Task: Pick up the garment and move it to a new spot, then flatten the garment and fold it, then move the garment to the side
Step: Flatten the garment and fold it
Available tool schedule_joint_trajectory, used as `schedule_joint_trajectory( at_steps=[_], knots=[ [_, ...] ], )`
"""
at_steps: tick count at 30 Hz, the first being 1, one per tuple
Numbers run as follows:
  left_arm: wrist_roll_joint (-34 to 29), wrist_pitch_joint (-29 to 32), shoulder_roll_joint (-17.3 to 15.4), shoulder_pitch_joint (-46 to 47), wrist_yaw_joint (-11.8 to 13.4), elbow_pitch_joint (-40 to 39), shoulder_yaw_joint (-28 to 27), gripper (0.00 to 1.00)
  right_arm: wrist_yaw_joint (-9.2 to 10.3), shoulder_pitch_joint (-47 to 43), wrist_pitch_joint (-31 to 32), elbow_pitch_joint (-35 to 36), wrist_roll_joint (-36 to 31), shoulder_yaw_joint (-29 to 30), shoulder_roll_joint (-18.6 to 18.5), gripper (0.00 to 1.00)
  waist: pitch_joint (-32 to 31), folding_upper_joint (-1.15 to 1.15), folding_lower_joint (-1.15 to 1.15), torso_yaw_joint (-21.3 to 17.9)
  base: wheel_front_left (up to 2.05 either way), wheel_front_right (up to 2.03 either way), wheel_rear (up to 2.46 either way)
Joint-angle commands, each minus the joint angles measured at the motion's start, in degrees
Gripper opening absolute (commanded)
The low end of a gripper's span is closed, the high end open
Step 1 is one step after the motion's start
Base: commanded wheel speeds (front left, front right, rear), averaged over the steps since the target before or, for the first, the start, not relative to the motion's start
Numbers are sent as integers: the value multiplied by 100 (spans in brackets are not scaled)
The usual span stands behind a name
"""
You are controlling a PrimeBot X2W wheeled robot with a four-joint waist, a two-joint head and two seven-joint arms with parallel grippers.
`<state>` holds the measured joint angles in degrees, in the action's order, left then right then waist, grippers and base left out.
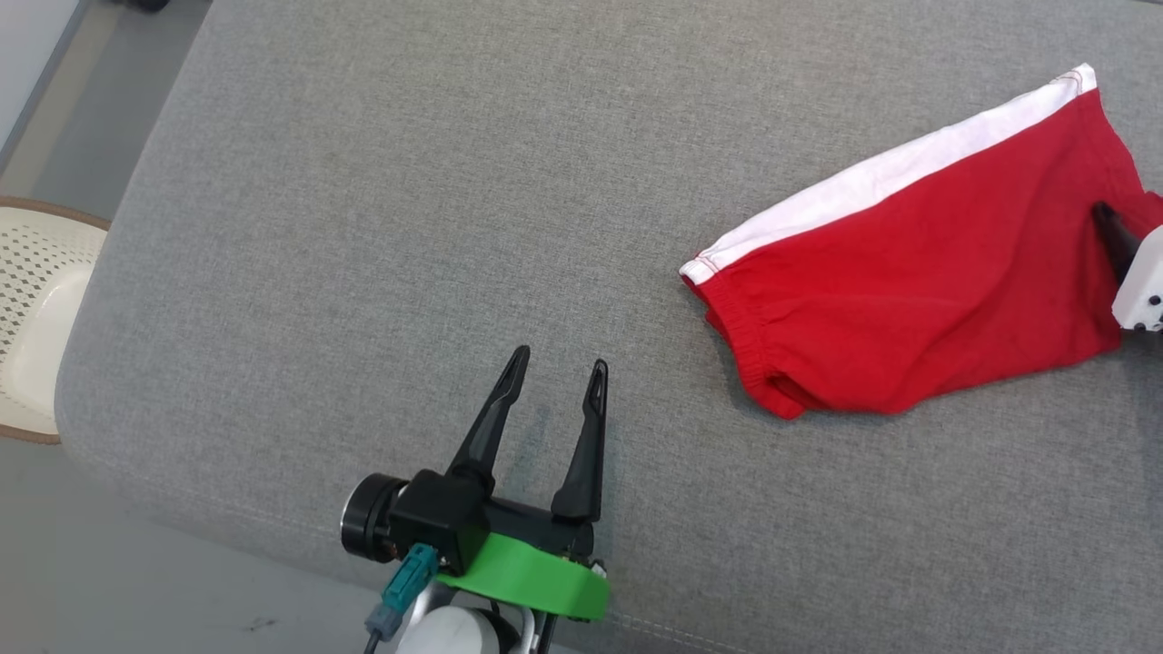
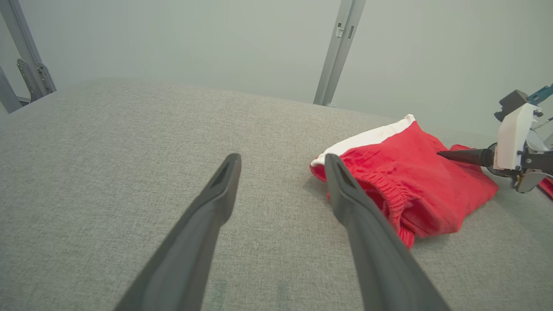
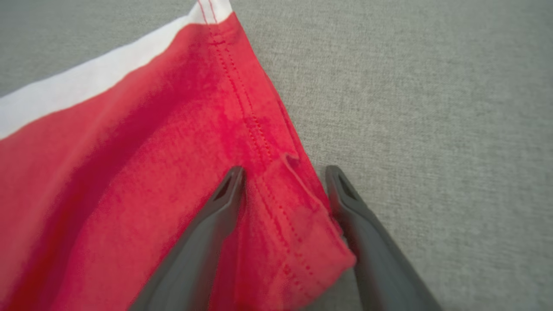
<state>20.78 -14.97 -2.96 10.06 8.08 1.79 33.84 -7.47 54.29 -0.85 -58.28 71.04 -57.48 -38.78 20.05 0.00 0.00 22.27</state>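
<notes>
Grey woven-fabric padded surface (image 1: 363, 182) bearing a red cloth garment (image 1: 909, 291) with white side stripe and elastic waistband, lying rumpled toward its right side. Soft, light and limp, it should drape and bunch when lifted; the doubled, stitched hem corner offers the firmest hold. Right gripper (image 3: 285, 170): jaws apart, straddling that hem corner. Left gripper (image 1: 559, 359): jaws apart over bare fabric, well apart from the garment. Cream perforated basket-like object (image 1: 36, 309) beside the surface's left edge; contents indiscernible.

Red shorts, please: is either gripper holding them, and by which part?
Nothing held: right gripper open astride the red shorts' stitched hem; left gripper open, apart.
</notes>
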Motion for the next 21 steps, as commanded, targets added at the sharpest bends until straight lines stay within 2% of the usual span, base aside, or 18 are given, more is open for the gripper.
schedule_joint_trajectory(
  at_steps=[1,2,3,14,21],
  knots=[
    [-13,-18,8,33,41,-5,-42,100,-3,-295,40,10,87,-104,166,13,-9,0,0,-44,0,0,0],
    [-13,-18,8,33,41,-5,-42,100,-3,-295,40,10,87,-104,166,13,-9,0,0,-44,0,0,0],
    [-33,-18,8,26,46,-1,-62,100,-3,-305,-10,42,113,-101,180,0,-17,0,0,-79,0,0,0],
    [-184,-19,5,-54,-37,106,-238,100,-1,-514,-1007,513,347,-54,358,0,-254,0,0,-725,0,0,0],
    [-244,-19,3,-144,-26,145,-347,100,1,-868,-1379,675,485,81,395,0,-444,0,0,-1103,0,0,0]
  ],
)
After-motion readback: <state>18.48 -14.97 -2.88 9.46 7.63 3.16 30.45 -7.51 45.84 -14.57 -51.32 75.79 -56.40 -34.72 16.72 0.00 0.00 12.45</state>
